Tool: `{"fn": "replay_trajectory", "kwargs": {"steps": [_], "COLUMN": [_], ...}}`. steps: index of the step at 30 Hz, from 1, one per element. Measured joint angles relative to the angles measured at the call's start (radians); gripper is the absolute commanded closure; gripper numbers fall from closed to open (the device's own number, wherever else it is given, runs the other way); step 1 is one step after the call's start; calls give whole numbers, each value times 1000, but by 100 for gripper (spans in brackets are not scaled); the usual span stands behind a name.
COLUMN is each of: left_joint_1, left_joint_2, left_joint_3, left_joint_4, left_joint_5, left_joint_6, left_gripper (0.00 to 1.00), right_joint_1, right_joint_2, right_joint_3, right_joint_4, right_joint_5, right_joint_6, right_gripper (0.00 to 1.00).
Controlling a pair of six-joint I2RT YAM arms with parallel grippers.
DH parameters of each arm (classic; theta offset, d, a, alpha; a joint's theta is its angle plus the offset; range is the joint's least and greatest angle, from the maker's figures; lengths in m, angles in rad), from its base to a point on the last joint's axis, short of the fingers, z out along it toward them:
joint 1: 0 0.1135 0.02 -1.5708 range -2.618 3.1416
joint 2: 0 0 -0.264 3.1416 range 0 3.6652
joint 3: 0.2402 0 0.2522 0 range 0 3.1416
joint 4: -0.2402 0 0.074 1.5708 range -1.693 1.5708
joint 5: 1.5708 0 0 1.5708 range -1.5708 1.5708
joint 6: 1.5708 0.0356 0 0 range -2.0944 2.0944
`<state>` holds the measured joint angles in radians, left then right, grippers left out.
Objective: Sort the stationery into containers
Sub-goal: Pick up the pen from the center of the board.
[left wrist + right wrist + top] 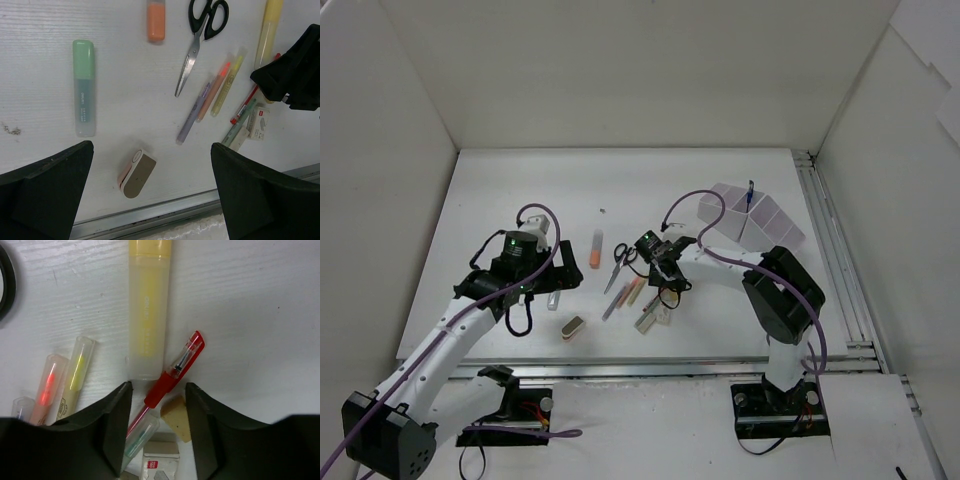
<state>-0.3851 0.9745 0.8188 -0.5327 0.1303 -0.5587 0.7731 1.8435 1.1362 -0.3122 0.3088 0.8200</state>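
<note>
The right end effector (157, 396) hangs over the red pen (172, 371) near the middle of the desk (500, 195), jaws half apart astride it, not yet touching; the left end effector (151, 150) gapes wide, empty. The pen looks light, stiff and slick, so pinch mid-barrel, clear of the yellow marker (148, 315) and eraser (176, 416); the tray (775, 226) waits by the far right corner.

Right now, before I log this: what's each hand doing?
Left hand: open, empty.
Right hand: open, jaws straddling the red pen, no grip yet.
</note>
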Motion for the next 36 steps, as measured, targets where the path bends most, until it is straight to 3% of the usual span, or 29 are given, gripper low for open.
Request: {"fn": "replay_trajectory", "kwargs": {"steps": [11, 13, 23, 36], "left_joint_1": [0, 0, -7, -15], "left_joint_2": [-10, -18, -31, 23], "left_joint_3": [0, 0, 0, 26], "left_joint_4": [0, -2, -1, 2], "left_joint_5": [-3, -8, -23, -11], "left_joint_6": [1, 1, 1, 20], "left_gripper": [1, 1, 1, 1], "right_joint_1": [-3, -7, -8, -59], "right_joint_2": [6, 9, -15, -288], "right_joint_3": [-16, -16, -52, -114], "right_joint_4": [85, 99, 159, 514], "right_joint_5": [23, 23, 22, -8], "right_joint_6": [-2, -8, -40, -200], "right_gripper": [87, 99, 100, 100]}}
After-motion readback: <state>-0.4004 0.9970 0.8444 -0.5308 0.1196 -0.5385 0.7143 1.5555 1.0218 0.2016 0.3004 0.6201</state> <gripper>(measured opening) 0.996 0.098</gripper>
